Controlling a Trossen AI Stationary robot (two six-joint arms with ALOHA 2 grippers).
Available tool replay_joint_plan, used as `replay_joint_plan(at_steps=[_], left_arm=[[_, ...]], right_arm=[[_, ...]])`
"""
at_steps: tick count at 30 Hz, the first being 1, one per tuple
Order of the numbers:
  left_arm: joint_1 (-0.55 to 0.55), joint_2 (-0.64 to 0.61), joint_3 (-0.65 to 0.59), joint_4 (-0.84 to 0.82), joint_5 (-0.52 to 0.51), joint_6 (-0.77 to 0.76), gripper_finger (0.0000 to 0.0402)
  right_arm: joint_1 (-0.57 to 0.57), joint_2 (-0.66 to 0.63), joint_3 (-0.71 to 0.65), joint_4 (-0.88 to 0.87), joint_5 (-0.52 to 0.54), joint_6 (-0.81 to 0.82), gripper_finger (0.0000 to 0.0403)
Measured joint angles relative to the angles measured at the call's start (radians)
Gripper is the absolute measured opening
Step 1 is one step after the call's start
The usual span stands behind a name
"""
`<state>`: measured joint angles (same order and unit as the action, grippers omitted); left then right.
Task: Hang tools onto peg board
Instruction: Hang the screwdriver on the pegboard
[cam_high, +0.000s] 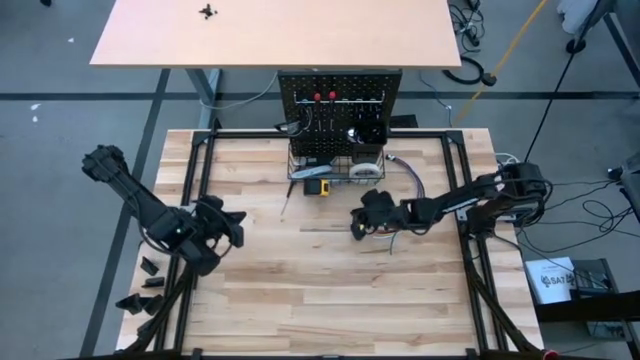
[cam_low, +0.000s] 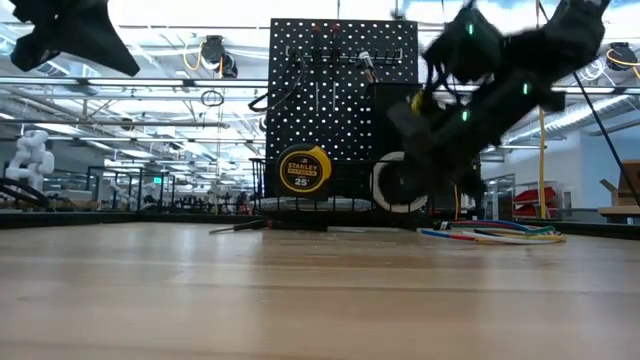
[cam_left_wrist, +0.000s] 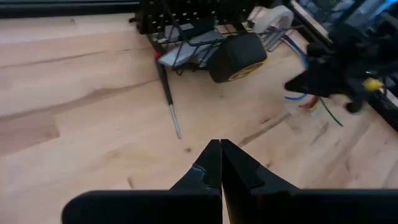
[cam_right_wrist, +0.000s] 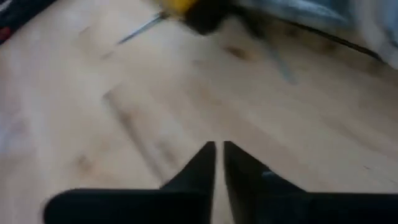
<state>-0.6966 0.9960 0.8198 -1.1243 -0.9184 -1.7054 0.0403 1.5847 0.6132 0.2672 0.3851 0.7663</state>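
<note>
We see lots of bare wood in front of the peg board (cam_high: 340, 110) at the table's (cam_high: 300, 300) far edge. One tape measure (cam_high: 317, 186) and one screwdriver (cam_left_wrist: 168, 93) lie by it. Left gripper (cam_high: 232, 226) and right gripper (cam_high: 357, 229) are both pinched closed, holding nothing, we think.

The tabletop (cam_high: 300, 290) is pale wooden planks inside a black frame. At its far edge stands the black peg board (cam_high: 340, 90). Just in front of it lie a yellow tape measure (cam_high: 318, 186) and a thin screwdriver (cam_high: 286, 200). A bundle of coloured wires (cam_high: 408, 178) lies towards the right.
</note>
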Motion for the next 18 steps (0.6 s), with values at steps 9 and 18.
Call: replay_joint_plan(at_steps=[9,18], left_arm=[[0.070,-0.061,-0.024,0.064,0.090,0.215,0.0000],[0.088,-0.083,-0.024,0.150,0.172,0.340,0.0000]], right_arm=[[0.031,0.290,-0.105,0.623,0.271,0.011,0.0002],[0.042,0.428,0.086,0.474,0.494,-0.087,0.0001]])
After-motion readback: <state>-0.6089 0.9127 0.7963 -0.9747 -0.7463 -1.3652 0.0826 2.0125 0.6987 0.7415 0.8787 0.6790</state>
